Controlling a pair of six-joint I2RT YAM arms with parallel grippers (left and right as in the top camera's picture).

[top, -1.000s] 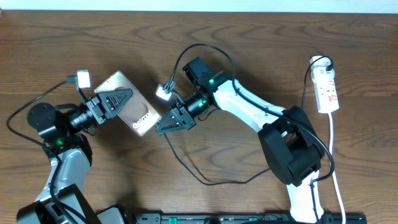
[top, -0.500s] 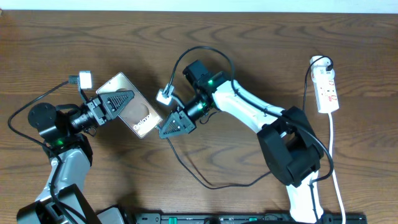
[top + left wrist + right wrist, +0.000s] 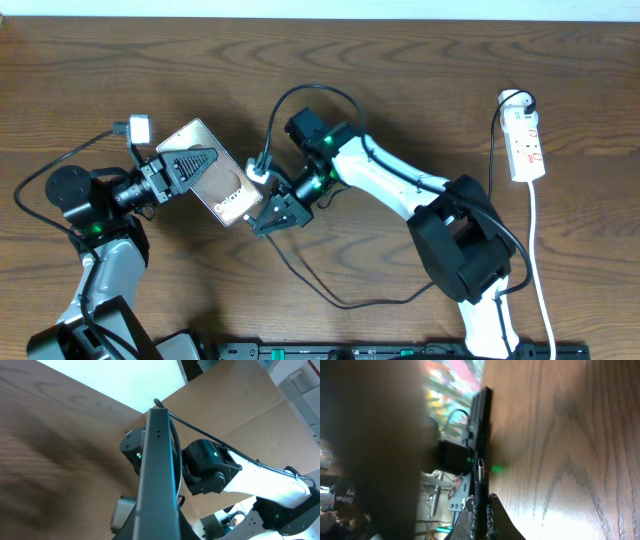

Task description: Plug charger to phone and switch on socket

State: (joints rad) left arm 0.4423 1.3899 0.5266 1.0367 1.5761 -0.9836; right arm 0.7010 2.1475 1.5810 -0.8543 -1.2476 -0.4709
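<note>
The pinkish-bronze phone (image 3: 216, 186) is tilted and held on edge by my left gripper (image 3: 196, 164), which is shut on it. In the left wrist view its grey edge (image 3: 157, 475) runs up the middle. My right gripper (image 3: 266, 218) is shut on the plug end of the thin black charger cable (image 3: 310, 283). Its tip is right at the phone's lower end. In the right wrist view the plug tip (image 3: 480, 466) points at the phone's dark edge (image 3: 481, 415). I cannot tell whether it is inserted. The white socket strip (image 3: 526, 141) lies far right with a black plug in it.
The charger cable loops across the table below the right arm towards the front. The strip's white cord (image 3: 538, 262) runs down the right side. A small white camera sits on the left gripper.
My right gripper has moved left and down with the plug, closing the gap to the phone's lower end. The left gripper and phone have hardly moved.
</note>
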